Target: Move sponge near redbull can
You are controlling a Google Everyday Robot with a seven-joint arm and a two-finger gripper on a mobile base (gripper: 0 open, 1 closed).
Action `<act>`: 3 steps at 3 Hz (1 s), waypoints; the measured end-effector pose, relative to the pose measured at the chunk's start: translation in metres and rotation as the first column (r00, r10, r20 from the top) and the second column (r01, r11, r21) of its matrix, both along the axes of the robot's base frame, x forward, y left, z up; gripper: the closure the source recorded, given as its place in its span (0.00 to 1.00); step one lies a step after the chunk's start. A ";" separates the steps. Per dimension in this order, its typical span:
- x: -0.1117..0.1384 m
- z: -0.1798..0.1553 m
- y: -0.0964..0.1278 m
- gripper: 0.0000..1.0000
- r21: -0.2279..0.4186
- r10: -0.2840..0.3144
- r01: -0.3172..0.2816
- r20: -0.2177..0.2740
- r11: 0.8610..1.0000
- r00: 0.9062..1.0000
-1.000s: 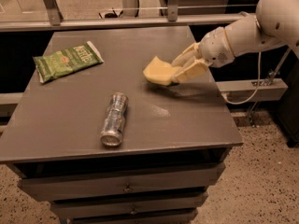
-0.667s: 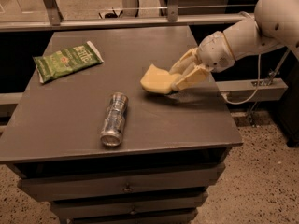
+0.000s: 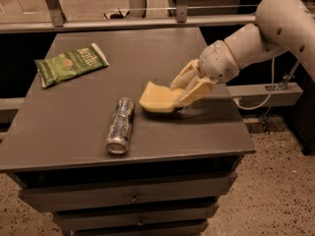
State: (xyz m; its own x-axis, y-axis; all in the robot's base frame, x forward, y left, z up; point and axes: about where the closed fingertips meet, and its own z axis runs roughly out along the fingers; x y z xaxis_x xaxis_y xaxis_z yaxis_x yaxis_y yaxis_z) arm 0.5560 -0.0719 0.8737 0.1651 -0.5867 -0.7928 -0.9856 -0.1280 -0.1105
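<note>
The pale yellow sponge (image 3: pixel 156 98) has its right end at my gripper (image 3: pixel 180 93), which is opening to release it. The sponge sits low at the tabletop, just right of the redbull can. The redbull can (image 3: pixel 120 125) lies on its side on the grey table (image 3: pixel 74 132), its shiny round top facing the front edge. A small gap separates the sponge's left edge from the can's far end. My white arm (image 3: pixel 256 36) reaches in from the upper right.
A green chip bag (image 3: pixel 71 63) lies flat at the table's back left. The table has drawers below its front edge (image 3: pixel 133 195). A metal rail (image 3: pixel 147 21) runs behind the table. A cable hangs at the right, off the table.
My gripper has carried the sponge left and toward the front of the table, and lower, bringing it close beside the can. The can and chip bag have not moved.
</note>
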 end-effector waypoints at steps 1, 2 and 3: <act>-0.010 -0.003 0.008 0.62 -0.011 0.050 -0.050 -0.012 0.999 0.999; -0.016 -0.006 0.014 0.32 -0.023 0.079 -0.080 -0.018 0.997 0.997; -0.017 -0.007 0.017 0.08 -0.029 0.090 -0.090 -0.019 0.995 0.996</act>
